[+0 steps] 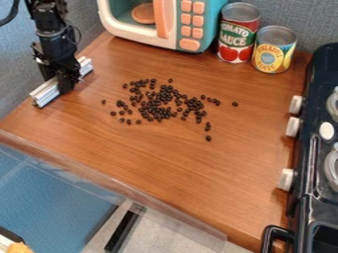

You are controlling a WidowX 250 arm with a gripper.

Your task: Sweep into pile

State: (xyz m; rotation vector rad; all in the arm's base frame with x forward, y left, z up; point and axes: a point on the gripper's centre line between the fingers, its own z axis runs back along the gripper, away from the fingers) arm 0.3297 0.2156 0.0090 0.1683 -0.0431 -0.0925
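Note:
The gripper (66, 83) hangs at the upper left, low over the wooden counter (158, 163), shut on a silver-white bar (46, 93). The bar slants from lower left to upper right and shows on both sides of the gripper. Small dark beans (158, 105) lie in a loose cluster on the upper middle of the counter, to the right of the bar and apart from it. They are densest at the cluster's centre, with strays around its edges.
A teal and white toy microwave (188, 24) stands at the back, with a tomato sauce can (237, 32) and a pineapple can (274, 49) to its right. A black toy stove (310, 173) lines the right side. A clear rim (119, 183) runs along the counter's front edge.

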